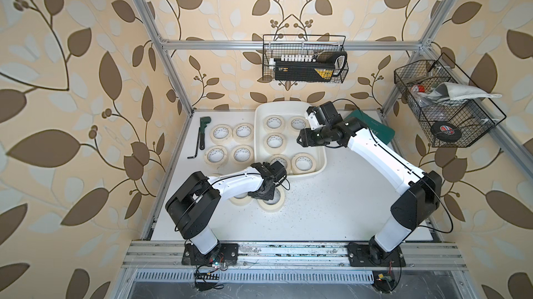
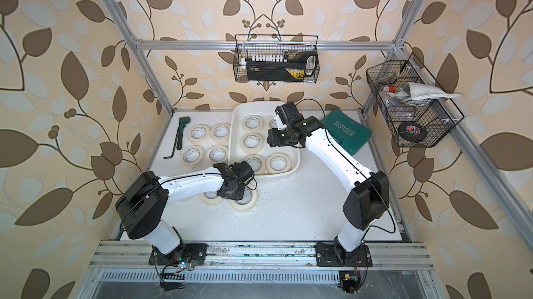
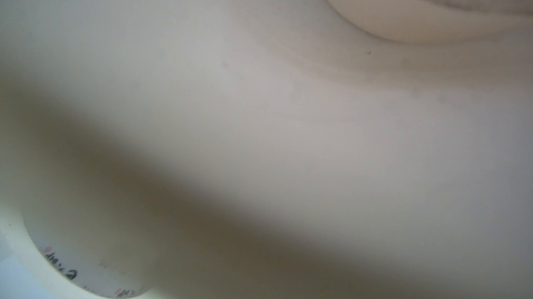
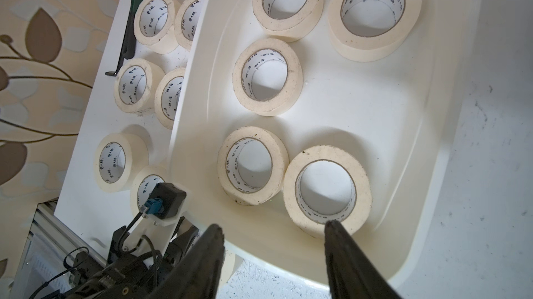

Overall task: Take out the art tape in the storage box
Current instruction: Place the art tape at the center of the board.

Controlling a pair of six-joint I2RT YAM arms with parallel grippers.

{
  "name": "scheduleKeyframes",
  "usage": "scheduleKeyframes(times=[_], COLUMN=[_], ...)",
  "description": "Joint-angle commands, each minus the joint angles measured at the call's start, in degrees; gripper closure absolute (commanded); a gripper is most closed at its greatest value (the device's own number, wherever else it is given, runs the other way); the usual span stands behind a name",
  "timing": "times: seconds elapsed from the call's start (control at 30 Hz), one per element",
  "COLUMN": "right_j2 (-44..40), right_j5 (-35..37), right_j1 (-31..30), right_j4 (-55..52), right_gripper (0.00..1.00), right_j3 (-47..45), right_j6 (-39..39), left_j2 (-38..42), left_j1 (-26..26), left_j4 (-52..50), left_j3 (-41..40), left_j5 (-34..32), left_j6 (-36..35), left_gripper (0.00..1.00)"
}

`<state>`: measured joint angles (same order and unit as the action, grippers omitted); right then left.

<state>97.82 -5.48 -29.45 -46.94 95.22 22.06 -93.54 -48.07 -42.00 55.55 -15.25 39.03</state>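
I had the right gripper (image 4: 274, 224) spread and empty above the storage box (image 1: 257, 139), ready for 1 of 5 art tape rolls (image 4: 326, 153) inside. The left gripper (image 1: 266, 193) sat over a roll (image 1: 274, 207) on the table (image 1: 331, 211), probably to place it; its jaws I could not tell.

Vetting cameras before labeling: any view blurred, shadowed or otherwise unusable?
Left wrist view: wholly defocused, too close to art tape, dark band across; unusable. Right wrist view: sharp on rolls in the storage box, only the fingers of the right hand soft. Both top views: sharp, evenly lit.
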Motion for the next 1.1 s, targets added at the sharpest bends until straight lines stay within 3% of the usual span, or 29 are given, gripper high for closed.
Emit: scheduleKeyframes(times=[0.0,0.13,0.3,0.57,0.8,1.07], right_j2=[1.4,1.7,2.0,3.8,7.9,17.3], right_j5=[-1.0,-0.9,-0.9,-0.5,-0.2,-0.2], right_j1=[0.2,0.3,0.4,0.6,0.6,0.6], right_j4=[-0.6,-0.9,-0.7,0.5,2.3,3.7], right_gripper=[0.42,0.42,0.42,0.42,0.42,0.42], right_j3=[1.1,1.4,1.4,1.8,3.1,8.9], right_j6=[0.2,0.1,0.1,2.3,4.2,6.9], left_j2=[-0.2,1.4,6.8,11.4,16.0,17.6], left_j1=[-0.2,-0.2,-0.1,0.5,2.9,6.0], left_j4=[-0.9,-0.7,0.5,-3.7,-4.7,-6.3], left_j3=[-0.3,-0.1,-0.5,4.5,7.1,9.0], left_j5=[-3.2,-3.0,-3.3,-5.9,-5.1,-4.3], left_j6=[1.0,1.0,-0.7,-2.5,-3.6,-4.7], left_gripper=[0.67,0.61,0.40,0.20,0.08,0.05])
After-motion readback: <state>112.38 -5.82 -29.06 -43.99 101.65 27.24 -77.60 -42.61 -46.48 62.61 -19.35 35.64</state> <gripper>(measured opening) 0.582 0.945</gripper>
